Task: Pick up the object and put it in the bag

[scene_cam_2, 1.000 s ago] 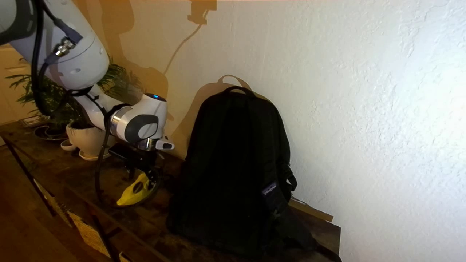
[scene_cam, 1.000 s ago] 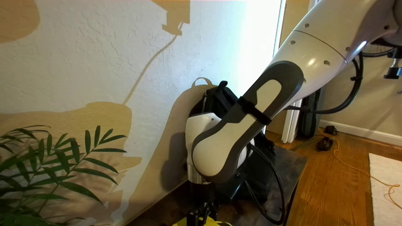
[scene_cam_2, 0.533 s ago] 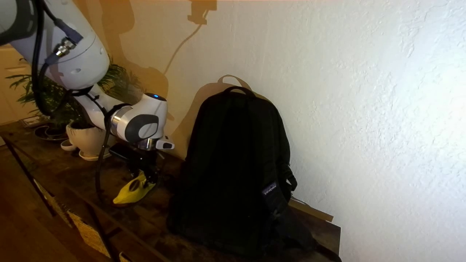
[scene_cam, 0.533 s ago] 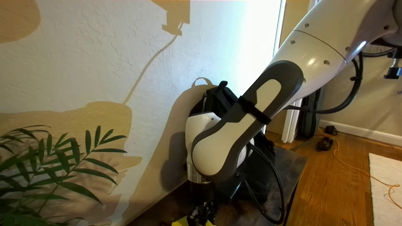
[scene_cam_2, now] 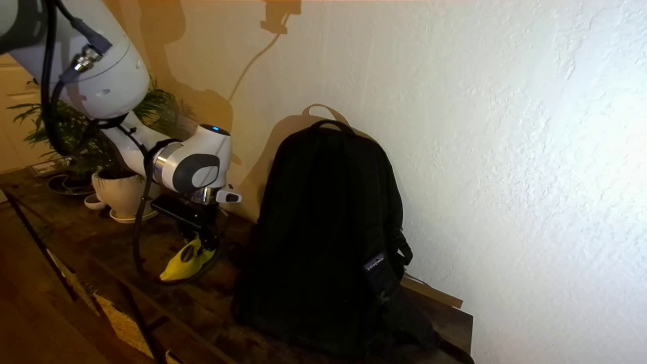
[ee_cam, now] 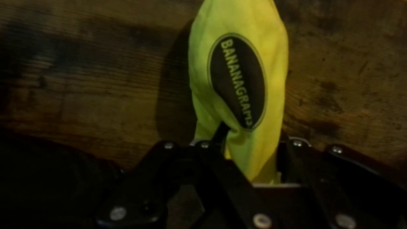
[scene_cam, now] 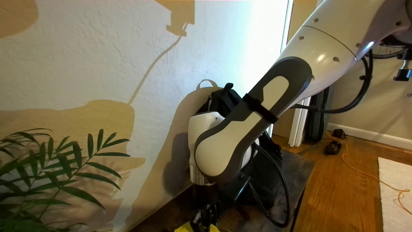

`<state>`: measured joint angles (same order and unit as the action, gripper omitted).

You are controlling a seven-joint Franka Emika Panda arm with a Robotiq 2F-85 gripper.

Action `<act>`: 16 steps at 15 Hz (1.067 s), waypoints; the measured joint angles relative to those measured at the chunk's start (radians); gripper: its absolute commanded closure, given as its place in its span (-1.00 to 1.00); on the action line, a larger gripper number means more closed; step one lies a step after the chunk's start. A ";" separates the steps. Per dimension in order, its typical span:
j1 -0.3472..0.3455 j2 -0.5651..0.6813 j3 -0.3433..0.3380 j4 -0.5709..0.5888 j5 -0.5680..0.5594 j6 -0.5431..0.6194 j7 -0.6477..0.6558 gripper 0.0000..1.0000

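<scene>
Backpack [scene_cam_2: 323, 227] on seemingly mottled wooden tabletop [scene_cam_2: 217, 308], beside wall [scene_cam_2: 495, 151].

In an exterior view, looks from near the plant [scene_cam: 65, 165] along the wall [scene_cam: 96, 71], past the arm [scene_cam: 276, 93]. In an exterior view, faces the backpack [scene_cam_2: 323, 227] from slightly above. In both exterior views, shares wall, arm, backpack. In the wrist view, peers down at the pouch [ee_cam: 240, 90] from very near.

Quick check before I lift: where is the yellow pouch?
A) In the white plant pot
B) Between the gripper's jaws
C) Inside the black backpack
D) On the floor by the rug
B: the wrist view shows one end of the yellow pouch between the jaws of the gripper, its fabric creased on one side.
</scene>
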<state>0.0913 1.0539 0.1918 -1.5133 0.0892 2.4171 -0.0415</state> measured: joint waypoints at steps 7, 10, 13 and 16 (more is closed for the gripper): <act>0.004 -0.093 -0.009 -0.036 -0.003 -0.007 -0.002 0.75; 0.015 -0.173 -0.025 -0.072 -0.004 -0.007 0.014 0.75; 0.028 -0.248 -0.051 -0.113 -0.004 -0.008 0.044 0.75; 0.032 -0.307 -0.077 -0.153 -0.004 -0.008 0.085 0.75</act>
<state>0.1235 0.7465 0.1144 -1.6667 0.0852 2.4094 0.0436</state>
